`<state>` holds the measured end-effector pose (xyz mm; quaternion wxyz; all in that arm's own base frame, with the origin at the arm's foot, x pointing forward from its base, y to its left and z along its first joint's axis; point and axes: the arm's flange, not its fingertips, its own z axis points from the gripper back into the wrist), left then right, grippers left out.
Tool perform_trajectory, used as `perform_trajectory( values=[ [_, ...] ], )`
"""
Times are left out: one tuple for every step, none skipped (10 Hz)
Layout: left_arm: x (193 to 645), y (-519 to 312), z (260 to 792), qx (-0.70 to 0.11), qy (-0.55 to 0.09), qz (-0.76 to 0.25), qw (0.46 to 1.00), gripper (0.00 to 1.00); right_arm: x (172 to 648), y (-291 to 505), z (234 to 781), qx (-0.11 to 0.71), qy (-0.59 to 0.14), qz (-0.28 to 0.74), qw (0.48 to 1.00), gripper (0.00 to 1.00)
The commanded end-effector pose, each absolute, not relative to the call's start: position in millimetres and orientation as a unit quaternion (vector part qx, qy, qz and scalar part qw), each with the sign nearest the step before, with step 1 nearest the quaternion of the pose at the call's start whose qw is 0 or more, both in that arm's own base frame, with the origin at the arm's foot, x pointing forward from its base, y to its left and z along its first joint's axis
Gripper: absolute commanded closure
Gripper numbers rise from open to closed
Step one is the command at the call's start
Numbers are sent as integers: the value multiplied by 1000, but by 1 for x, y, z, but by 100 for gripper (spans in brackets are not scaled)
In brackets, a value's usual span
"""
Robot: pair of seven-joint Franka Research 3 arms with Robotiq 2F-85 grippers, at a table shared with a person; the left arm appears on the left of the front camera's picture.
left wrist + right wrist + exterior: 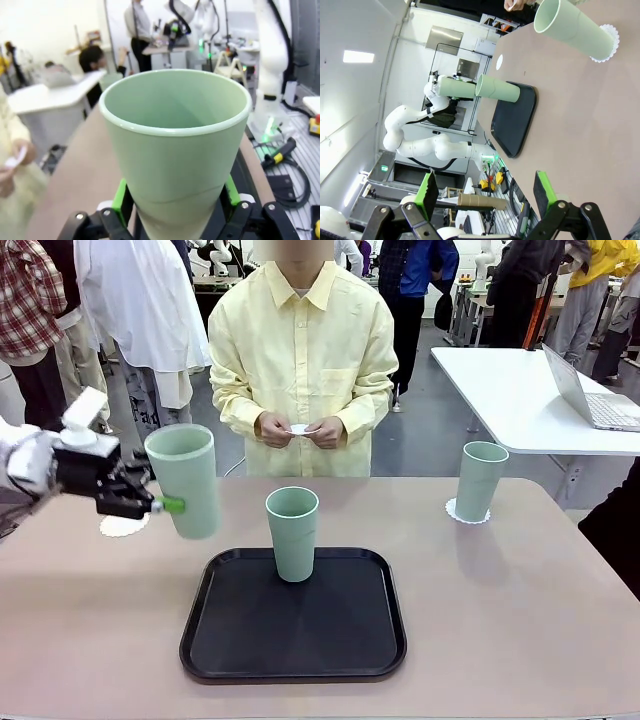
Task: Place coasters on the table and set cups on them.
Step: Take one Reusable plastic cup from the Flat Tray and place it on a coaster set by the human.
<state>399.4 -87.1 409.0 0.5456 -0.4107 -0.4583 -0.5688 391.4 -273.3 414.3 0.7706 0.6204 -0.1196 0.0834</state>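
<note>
Sitting inside left gripper (pixel 170 505) — cup (pixel 187 475)

Robotics lab, shared open floor.
White robot arm (pixel 435 145) on a stand beside the beige table (pixel 520 620); white side table (pixel 500 390) with laptop (pixel 600 400); black cables (pixel 304 182), yellow-handled tool (pixel 277 156), red stop button (pixel 315 125) on the grey metal platform; people at benches behind.
</note>
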Motion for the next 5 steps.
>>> perform_trajectory(
  values=[
    [391,-92,425,-410,-456,-558,558,72,391,-274,414,621,-119,81,771,0],
    [390,-89,429,-417,-459,-552,558,72,391,-274,414,621,-119,81,771,0],
    [385,-86,425,-424,-457,-550,557,72,391,-274,414,621,-119,81,771,0],
    [393,-89,436,-409,-460,-564,551,72,391,-274,414,621,-119,81,771,0],
    [393,-89,436,-409,-460,-564,551,72,391,-274,414,621,-119,81,771,0]
  ],
)
